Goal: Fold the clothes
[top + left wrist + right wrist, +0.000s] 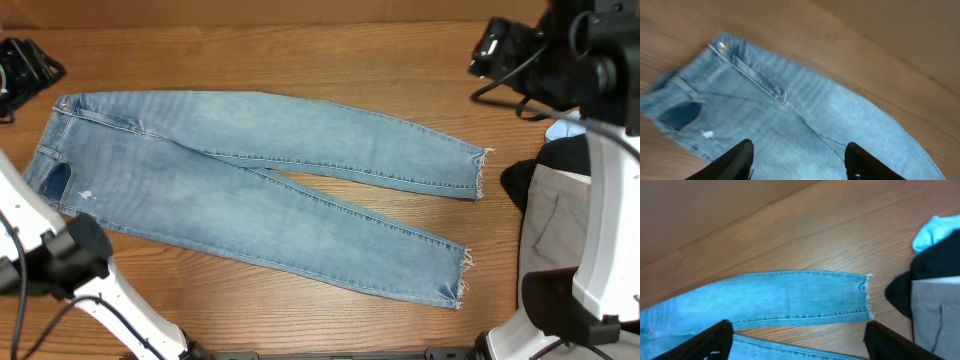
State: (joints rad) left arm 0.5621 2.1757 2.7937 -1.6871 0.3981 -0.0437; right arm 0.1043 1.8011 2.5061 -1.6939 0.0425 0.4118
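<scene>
Light-blue denim jeans (pixel 250 190) lie spread flat on the wooden table, waistband at the left, both legs running right to frayed hems. In the left wrist view my left gripper (pixel 797 161) is open and empty above the jeans' upper part (pixel 790 120), near the fly and a pocket. In the right wrist view my right gripper (pixel 800 341) is open and empty above the gap between the two legs, near the far leg's frayed hem (pixel 867 297). Grey trousers (pixel 555 220), a black garment (pixel 520 185) and a pale-blue top (pixel 565 128) lie piled at the right.
The pile also shows in the right wrist view: grey trousers (pixel 937 317), black garment (pixel 935 262), pale-blue top (pixel 935 230). My left gripper hovers above the table's far left corner. White arm links stand at the lower left (pixel 30 215) and right (pixel 600 220).
</scene>
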